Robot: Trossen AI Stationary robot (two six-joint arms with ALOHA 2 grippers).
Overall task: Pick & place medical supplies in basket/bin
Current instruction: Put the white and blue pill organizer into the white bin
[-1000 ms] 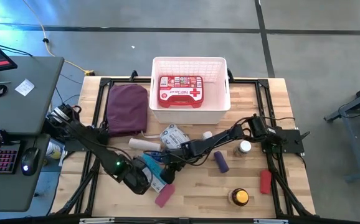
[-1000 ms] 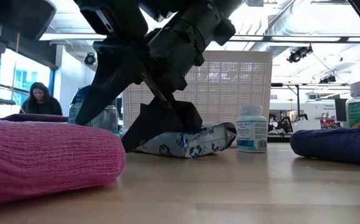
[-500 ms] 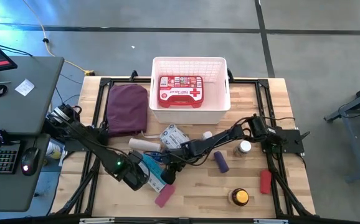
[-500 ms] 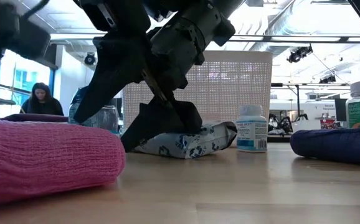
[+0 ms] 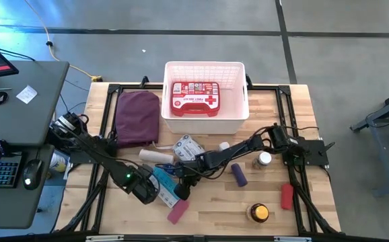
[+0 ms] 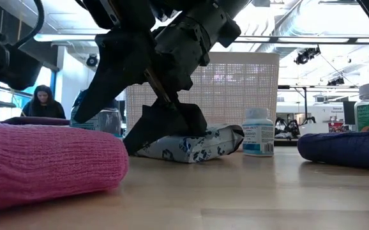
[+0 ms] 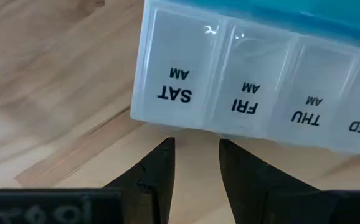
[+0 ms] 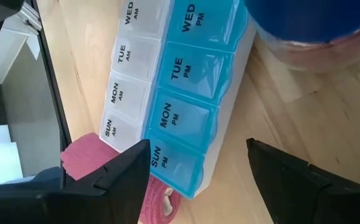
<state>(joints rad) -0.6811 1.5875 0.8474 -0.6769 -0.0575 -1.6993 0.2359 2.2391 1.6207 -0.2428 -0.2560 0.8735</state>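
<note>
A blue-and-white pill box (image 5: 165, 186) marked with weekdays lies flat on the table, its SUN end (image 8: 167, 162) next to the pink roll (image 5: 178, 212). My left gripper (image 7: 195, 158) points down at the box's white long edge near SAT and FRI, open by a narrow gap with nothing in it. My right gripper (image 8: 198, 143) slants down at the box's SUN end, open wide, with a finger on either side of it. The white basket (image 5: 206, 125) at the far middle holds the red first-aid case (image 5: 194, 97).
Maroon pouch (image 5: 137, 117) left of the basket. Wipes packet (image 5: 188, 144) and beige roll (image 5: 155, 156) lie beyond the grippers. To the right are a purple roll (image 5: 239, 175), two small bottles (image 5: 264, 160), a red roll (image 5: 287, 196) and an amber jar (image 5: 259, 213).
My left gripper has come down toward the pill box and shifted a little toward the table's far edge; its arm now shows at the low view's upper left. The right arm and the box have kept still.
</note>
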